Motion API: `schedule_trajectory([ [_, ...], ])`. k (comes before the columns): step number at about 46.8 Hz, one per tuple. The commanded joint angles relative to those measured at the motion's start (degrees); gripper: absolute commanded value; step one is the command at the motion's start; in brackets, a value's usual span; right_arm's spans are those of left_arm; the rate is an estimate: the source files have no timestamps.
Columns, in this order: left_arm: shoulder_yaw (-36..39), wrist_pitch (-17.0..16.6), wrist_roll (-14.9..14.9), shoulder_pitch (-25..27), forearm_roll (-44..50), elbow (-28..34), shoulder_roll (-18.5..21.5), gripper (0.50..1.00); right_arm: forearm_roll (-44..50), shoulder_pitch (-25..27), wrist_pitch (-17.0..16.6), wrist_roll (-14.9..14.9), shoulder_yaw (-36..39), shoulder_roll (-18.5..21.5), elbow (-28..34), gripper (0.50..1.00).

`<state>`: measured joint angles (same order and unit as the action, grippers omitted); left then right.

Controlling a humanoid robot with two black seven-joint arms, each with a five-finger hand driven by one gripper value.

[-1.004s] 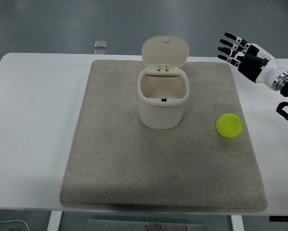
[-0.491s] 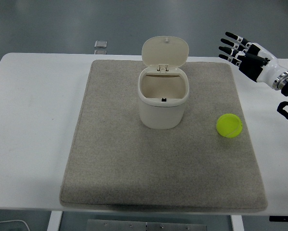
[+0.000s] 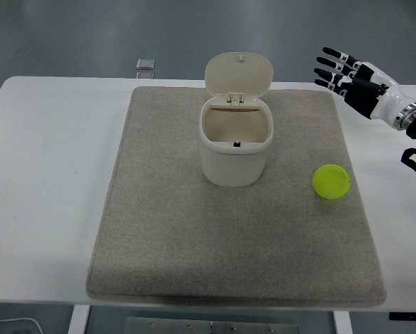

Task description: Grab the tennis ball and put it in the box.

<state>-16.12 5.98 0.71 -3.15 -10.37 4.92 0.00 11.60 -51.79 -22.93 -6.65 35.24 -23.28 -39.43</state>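
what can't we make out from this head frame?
- Box interior: the floor is hidden by its own front wall, so whether anything lies inside is unknown.
- Right hand: the arm is cut off by the picture's right edge.
- Left arm: outside the frame.
- Small object at the table's far edge: too small to identify.
- Tennis ball: seam and underside not visible on the mat.

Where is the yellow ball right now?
In the head view the tennis ball lies on the grey mat, to the right of the open white box, untouched by the right hand.
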Motion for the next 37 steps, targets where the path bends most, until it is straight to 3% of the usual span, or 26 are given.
schedule_trajectory([
  [1, 0.03, 0.0, 0.0, -0.01, 0.0, 0.0, 0.0, 0.992, 0.79, -0.24, 0.25, -0.03, 0.0, -0.1, 0.05, 0.913],
  [19, -0.05, 0.0, 0.0, -0.01, 0.0, 0.0, 0.0, 0.992, 4.31, -1.56, 0.69, -0.03, -0.17, -2.65, -0.03, 0.913],
  [37, 0.03, 0.0, 0.0, -0.01, 0.0, 0.0, 0.0, 0.992, 11.25, -3.67, -2.82, -0.29, -0.08, -6.86, -0.82, 0.911],
])
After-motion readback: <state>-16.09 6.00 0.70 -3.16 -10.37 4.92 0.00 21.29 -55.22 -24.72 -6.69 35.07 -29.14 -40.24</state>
